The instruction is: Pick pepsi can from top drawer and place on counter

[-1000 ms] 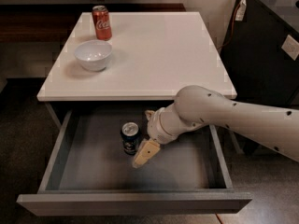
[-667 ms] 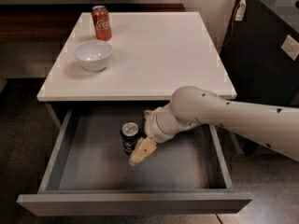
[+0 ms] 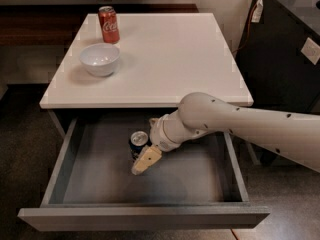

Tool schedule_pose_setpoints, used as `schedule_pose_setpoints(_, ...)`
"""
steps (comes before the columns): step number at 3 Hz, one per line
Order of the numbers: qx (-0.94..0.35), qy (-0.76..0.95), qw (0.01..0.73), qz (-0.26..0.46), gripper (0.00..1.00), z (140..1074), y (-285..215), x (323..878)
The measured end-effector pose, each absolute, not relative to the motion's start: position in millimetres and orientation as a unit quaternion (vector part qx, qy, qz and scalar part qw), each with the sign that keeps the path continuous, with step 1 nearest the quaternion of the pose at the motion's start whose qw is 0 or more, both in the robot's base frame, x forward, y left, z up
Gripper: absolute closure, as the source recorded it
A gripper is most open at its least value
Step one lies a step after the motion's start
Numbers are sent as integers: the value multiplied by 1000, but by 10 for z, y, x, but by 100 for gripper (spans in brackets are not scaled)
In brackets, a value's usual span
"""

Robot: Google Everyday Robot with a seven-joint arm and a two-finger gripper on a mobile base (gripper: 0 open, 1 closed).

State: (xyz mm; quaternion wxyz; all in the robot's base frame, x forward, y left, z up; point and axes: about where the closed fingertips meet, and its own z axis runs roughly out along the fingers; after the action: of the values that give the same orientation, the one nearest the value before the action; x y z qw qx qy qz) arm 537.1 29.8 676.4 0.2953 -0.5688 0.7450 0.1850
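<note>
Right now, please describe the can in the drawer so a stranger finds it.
Below the white counter, the top drawer is pulled open. Near its middle stands the pepsi can, beside the tool. It is dark with a silver top, unlike the red Coca-Cola can up on the counter.

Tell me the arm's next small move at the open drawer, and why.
Probably nudge the gripper a little closer to the pepsi can, lining up squarely for a grasp. The can stands upright on the floor of the open top drawer, and the gripper sits low inside the drawer right beside it, with no firm hold evident.
</note>
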Motion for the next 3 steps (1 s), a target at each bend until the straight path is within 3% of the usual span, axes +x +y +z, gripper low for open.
schedule_pose_setpoints(2, -572, 737, 302, 195, 49, 6781, 394, 5377)
schedule_pose_setpoints(3, -588, 717, 311, 208, 80, 7007, 439, 5237)
